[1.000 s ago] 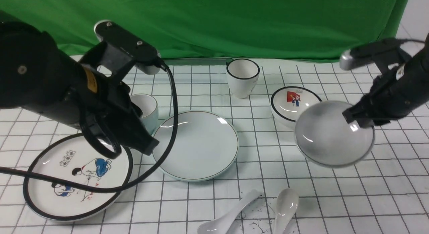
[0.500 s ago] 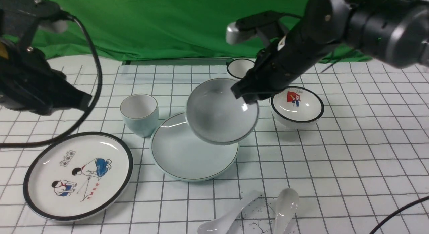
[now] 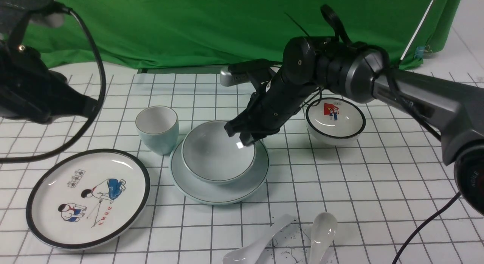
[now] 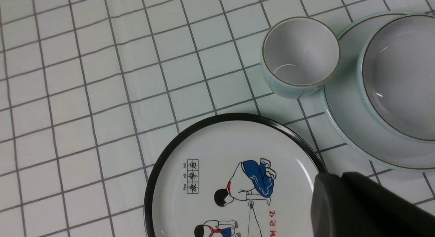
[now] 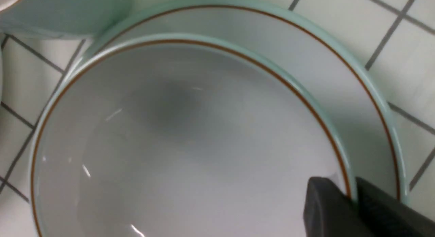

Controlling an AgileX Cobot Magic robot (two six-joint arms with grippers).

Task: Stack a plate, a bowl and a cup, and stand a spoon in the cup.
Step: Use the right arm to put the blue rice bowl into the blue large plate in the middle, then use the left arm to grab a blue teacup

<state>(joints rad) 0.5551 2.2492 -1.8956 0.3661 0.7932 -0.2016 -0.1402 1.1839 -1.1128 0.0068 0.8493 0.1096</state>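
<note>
While the left gripper (image 3: pixel 89 108) has pulled back to the far left and hangs idle above the gridded cloth (image 3: pixel 378 188), its fingers are closed with nothing between them. The change that matters lies further right. The picture plate (image 3: pixel 113 169) has not moved. Nor has the cup (image 3: pixel 158 131), which stands empty just beside the plate (image 3: pixel 227 195) on its left. A second ago the plate lay bare and the bowl (image 3: pixel 215 154) hung in the air well off to the right. Half a second ago the bowl was tilted above the plate. Now it sits upright inside the plate's rim, roughly centred, though whether its foot is fully down cannot be made out. The right gripper (image 5: pixel 351 199) has come across with it and is still pinched on the bowl's far right rim, one finger inside the lip and one outside. To the right, the flag bowl (image 3: pixel 335 120) is untouched. Near the front edge lie a white spoon (image 3: pixel 257 246) and a second spoon (image 3: pixel 322 230), and either would serve. I judge the first stacking step to be all but done and only the release left. After that the cup goes into the bowl and a spoon stands in the cup.
</note>
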